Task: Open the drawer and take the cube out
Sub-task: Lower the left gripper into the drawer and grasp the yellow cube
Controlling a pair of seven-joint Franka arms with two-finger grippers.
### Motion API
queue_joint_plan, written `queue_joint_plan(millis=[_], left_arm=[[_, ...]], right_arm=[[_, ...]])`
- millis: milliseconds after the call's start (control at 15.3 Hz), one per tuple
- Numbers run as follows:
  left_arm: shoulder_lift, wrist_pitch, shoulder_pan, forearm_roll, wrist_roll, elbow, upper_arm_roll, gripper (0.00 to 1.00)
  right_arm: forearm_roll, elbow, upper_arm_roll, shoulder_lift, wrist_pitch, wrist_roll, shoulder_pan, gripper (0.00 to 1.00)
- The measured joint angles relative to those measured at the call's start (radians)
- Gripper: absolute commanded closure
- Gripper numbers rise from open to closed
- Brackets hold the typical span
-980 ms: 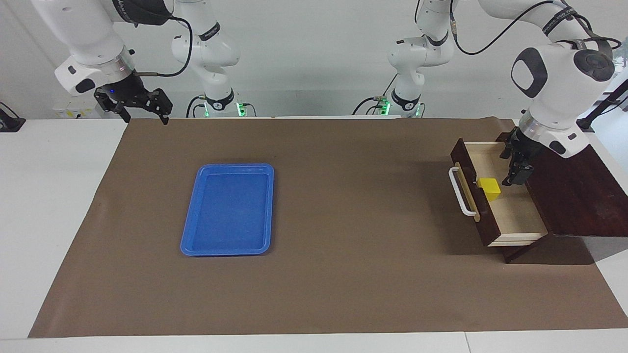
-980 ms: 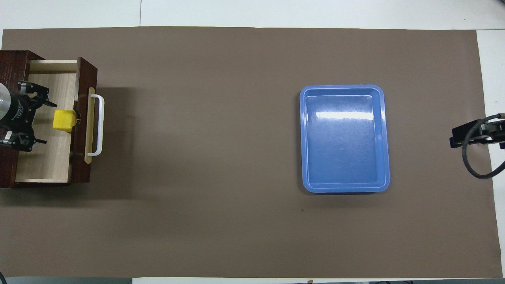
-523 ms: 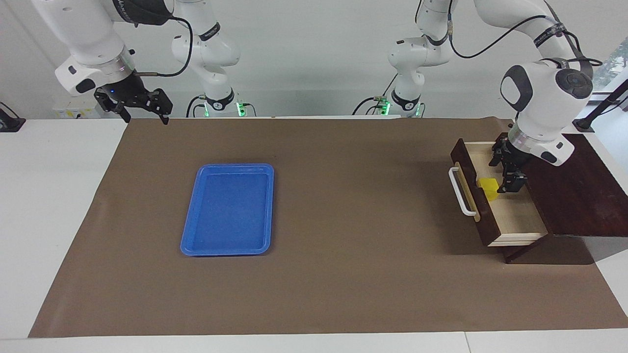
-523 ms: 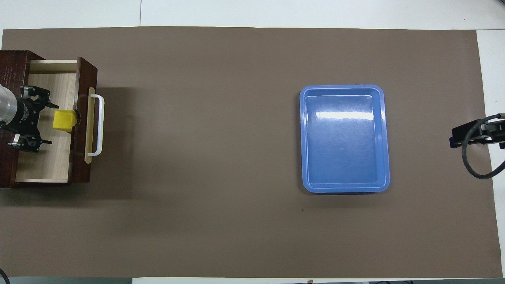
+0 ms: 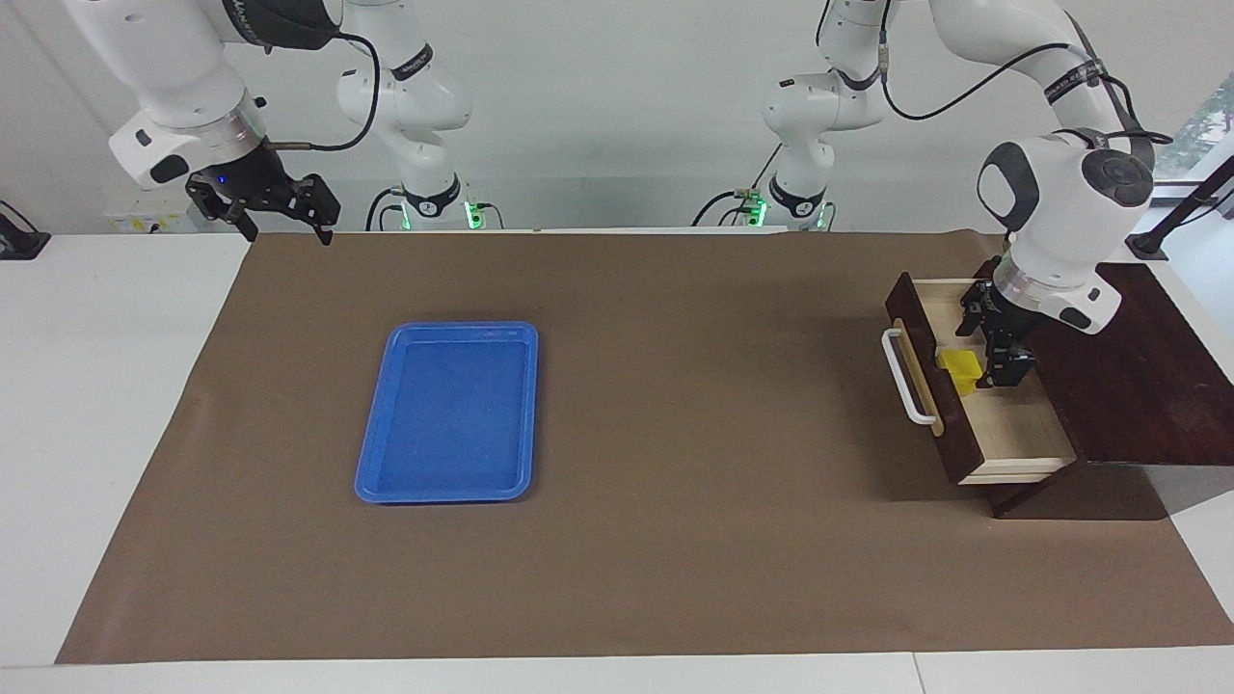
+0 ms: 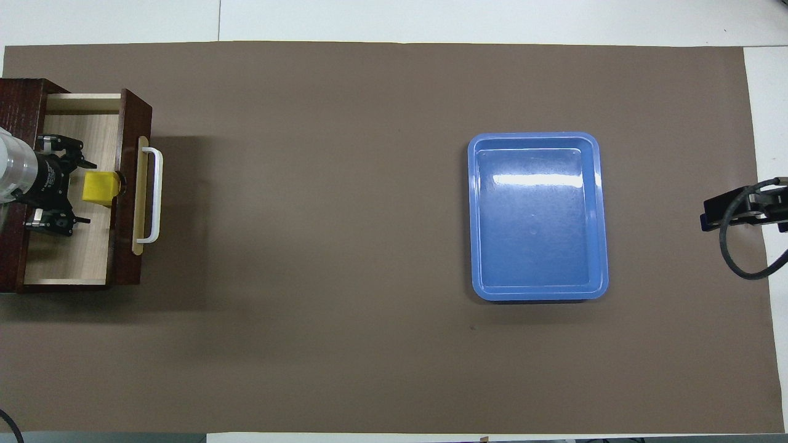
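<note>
inside the pulled-out drawer [image 5: 1003,424], against its front panel, i see the cube [image 5: 960,370], likely light, rigid and smooth, so i'd pinch two flat sides with my left gripper [image 5: 993,349], fingers apart beside it, while the right gripper [image 5: 275,207] waits open.

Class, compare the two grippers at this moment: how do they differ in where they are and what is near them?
The left gripper is down inside the open drawer, right beside the yellow cube; the right gripper waits raised above the table's edge, near nothing. Both are open and hold nothing.
</note>
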Motion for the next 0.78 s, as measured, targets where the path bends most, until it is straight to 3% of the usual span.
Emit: queue_joint_plan(millis=[65,131,261,327,458,784], left_arm=[[0.000,0.003,-0.001,0.000,-0.003,-0.002,-0.001,0.01],[0.000,0.005,-0.001,0.000,-0.004,-0.004,-0.001,0.08],[0.000,0.009,-0.001,0.000,-0.007,-0.005,-0.001,0.28],[0.000,0.009,-0.001,0.000,-0.007,-0.006,-0.001,0.46],[0.000,0.011,-0.002,0.000,-0.007,-0.006,-0.001,1.00],[0.000,0.010,-0.005,0.000,-0.007,-0.001,-0.001,1.00]], right_arm=[[0.000,-0.002,0.006,0.000,0.000,0.000,0.000,0.00],[0.000,-0.003,0.012,0.000,0.000,0.000,0.000,0.00],[0.000,-0.004,0.017,0.000,0.000,0.000,0.000,0.00],[0.000,-0.004,0.017,0.000,0.000,0.000,0.000,0.00],[0.000,-0.004,0.017,-0.001,0.000,0.000,0.000,0.00],[0.000,-0.004,0.017,-0.001,0.000,0.000,0.000,0.00]])
